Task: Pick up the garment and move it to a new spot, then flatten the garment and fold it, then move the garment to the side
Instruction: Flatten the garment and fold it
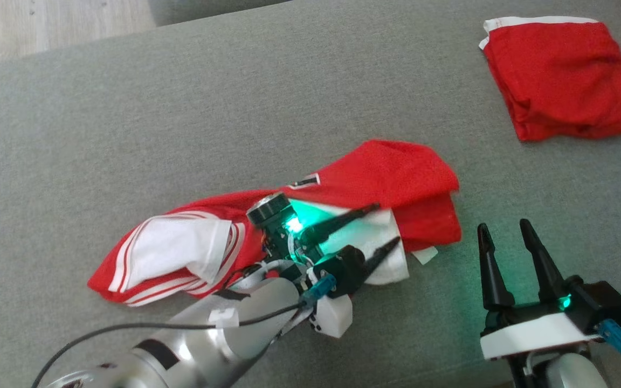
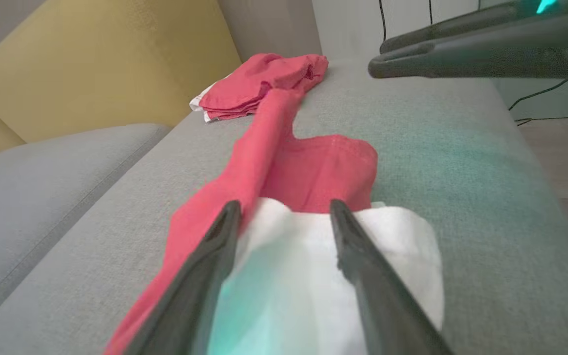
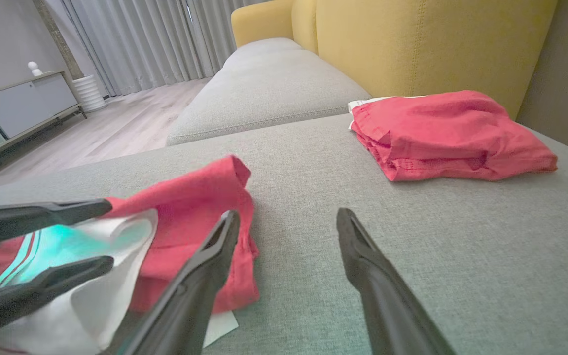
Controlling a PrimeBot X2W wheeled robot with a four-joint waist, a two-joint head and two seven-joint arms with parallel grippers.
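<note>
The garment [image 1: 386, 172] lay in a messy heap near the middle of the grey sofa seat [image 1: 235, 108]. It was red with a white part and thin red and white stripes at one end. Some of the red cloth was folded over the white part.

The left pincer [image 1: 387, 223] was over the white part of the garment. Its two dark fingers stood wide apart and held nothing between them. A green light from the pincer shone on the white cloth. I could not tell if the fingertips touched the cloth.

The right pincer [image 1: 504, 225] was over the bare seat, just beside the red edge of the garment. Its fingers were wide apart too, and it held nothing.

A second red cloth [image 1: 558, 81] lay neatly folded, well apart from the garment, near the yellow backrest [image 3: 412, 44].
</note>
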